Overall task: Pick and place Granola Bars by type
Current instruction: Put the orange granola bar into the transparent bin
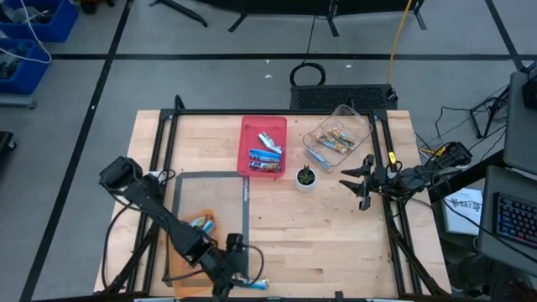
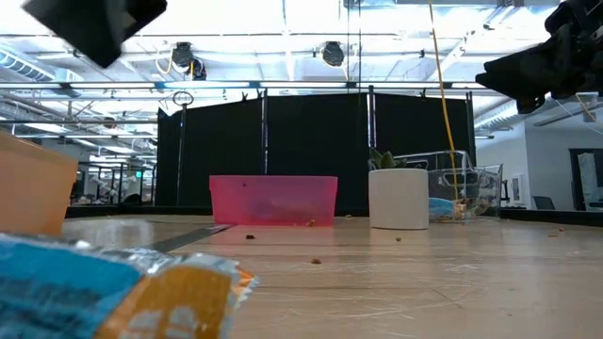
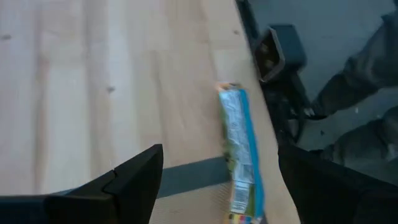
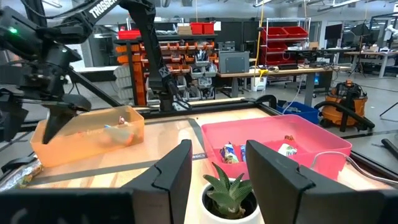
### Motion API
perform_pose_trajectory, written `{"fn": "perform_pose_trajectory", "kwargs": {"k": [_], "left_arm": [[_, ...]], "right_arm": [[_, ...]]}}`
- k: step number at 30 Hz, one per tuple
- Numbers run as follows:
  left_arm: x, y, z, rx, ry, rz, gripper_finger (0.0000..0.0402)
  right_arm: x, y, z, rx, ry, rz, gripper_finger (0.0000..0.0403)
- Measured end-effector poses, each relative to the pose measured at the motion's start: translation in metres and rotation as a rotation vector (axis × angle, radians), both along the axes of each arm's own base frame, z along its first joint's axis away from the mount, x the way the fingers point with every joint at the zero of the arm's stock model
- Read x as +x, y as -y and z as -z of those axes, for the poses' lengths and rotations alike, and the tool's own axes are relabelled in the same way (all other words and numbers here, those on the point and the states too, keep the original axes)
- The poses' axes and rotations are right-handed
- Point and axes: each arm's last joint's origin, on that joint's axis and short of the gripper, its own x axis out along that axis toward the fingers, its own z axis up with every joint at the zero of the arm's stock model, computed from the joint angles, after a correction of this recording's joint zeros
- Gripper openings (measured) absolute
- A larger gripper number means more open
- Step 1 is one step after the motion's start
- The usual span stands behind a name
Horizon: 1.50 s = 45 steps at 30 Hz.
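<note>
Pale wooden counter [image 1: 336,243] carries three containers: a pink plastic tray [image 1: 263,147] toward the far side, a clear plastic bin [image 1: 339,137] to its right, and an orange translucent bin [image 1: 191,252] near the front left corner. Blue-wrapped granola bars [image 1: 268,153] lie inside the pink tray, tan and gold wrapped bars [image 1: 337,138] sit in the clear bin, and a few more wrapped bars [image 1: 201,223] show in the orange bin. A small potted green plant in a white cup [image 1: 306,178] stands between the pink tray and the clear bin, just in front of both. One blue and silver wrapped granola bar [image 3: 240,152] lies flat on the counter close to the front edge, just right of the orange bin; in the low view it fills the near foreground [image 2: 113,292]. The left tool [image 1: 237,267] hangs over this bar with its fingers [image 3: 134,180] spread wide on either side, not touching the wrapper. The right tool [image 1: 362,178] hovers above the counter just right of the plant, facing it; its fingers [image 4: 171,174] stand partly apart with nothing between them.
</note>
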Motion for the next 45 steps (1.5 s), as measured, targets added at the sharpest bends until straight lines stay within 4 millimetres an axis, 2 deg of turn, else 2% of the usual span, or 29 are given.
{"fn": "perform_pose_trajectory", "kwargs": {"k": [10, 20, 25, 42, 45], "left_arm": [[0.000, 0.021, 0.023, -0.025, -0.013, 0.013, 0.0319], [0.019, 0.045, 0.040, 0.002, -0.086, 0.045, 0.0319], [0.024, 0.042, 0.044, 0.084, -0.178, -0.030, 0.0319], [0.025, 0.047, 0.042, 0.046, -0.153, -0.013, 0.0319], [0.025, 0.050, 0.047, 0.059, -0.149, 0.002, 0.0319]], "right_arm": [[0.000, 0.000, 0.002, -0.010, -0.017, 0.000, 0.0142], [0.000, 0.000, 0.002, -0.008, -0.020, 0.000, 0.0142], [0.000, 0.000, 0.002, -0.004, -0.019, 0.000, 0.0142], [0.000, 0.000, 0.002, -0.005, -0.020, 0.000, 0.0142], [0.000, 0.000, 0.002, -0.009, -0.021, 0.000, 0.0142]]}}
